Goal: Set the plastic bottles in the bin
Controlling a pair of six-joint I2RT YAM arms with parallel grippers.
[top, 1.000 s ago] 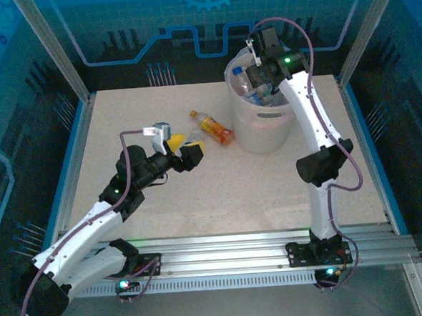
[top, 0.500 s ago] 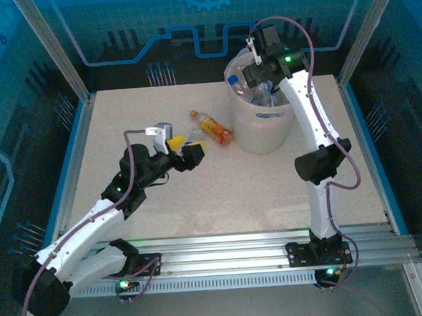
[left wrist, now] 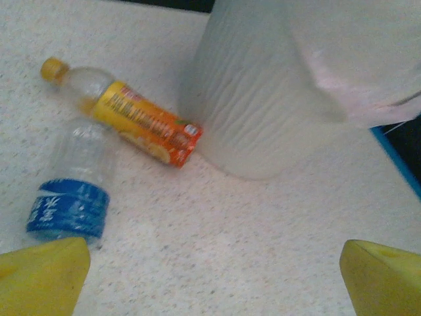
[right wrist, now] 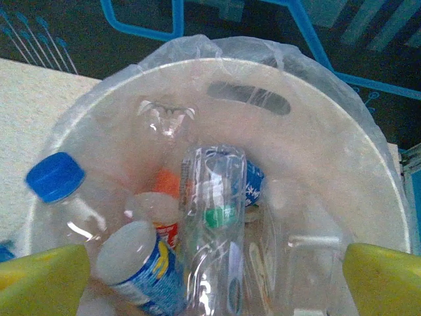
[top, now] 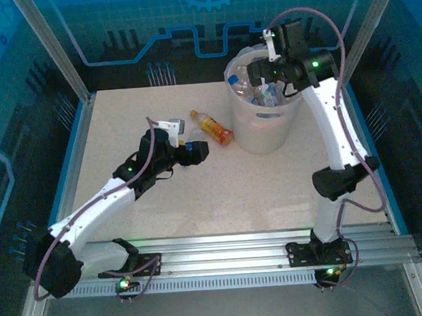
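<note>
- Your right gripper point(right wrist: 214, 280) is hanging open, empty, above the bin point(right wrist: 329, 148) (whitish, translucent, holding clear bottles point(right wrist: 210, 217)).
- Your left gripper point(left wrist: 214, 280) is gaping, empty, near the bin.

- The bin point(top: 262, 122), a round, whitish translucent bucket with a thin liner over its rim, stands upright at my table's 1 o'clock.
- Inside it I see heaped clear bottles point(right wrist: 210, 217), among them a blue-capped bottle point(right wrist: 56, 176) at 9 o'clock.
- An orange-labelled bottle point(top: 213, 128) lies on its side just beside the bin's 9 o'clock, its yellow cap pointing to 10 o'clock.
- A blue-labelled bottle point(left wrist: 72, 197), clear and crumpled, lies at its 7 o'clock.
</note>
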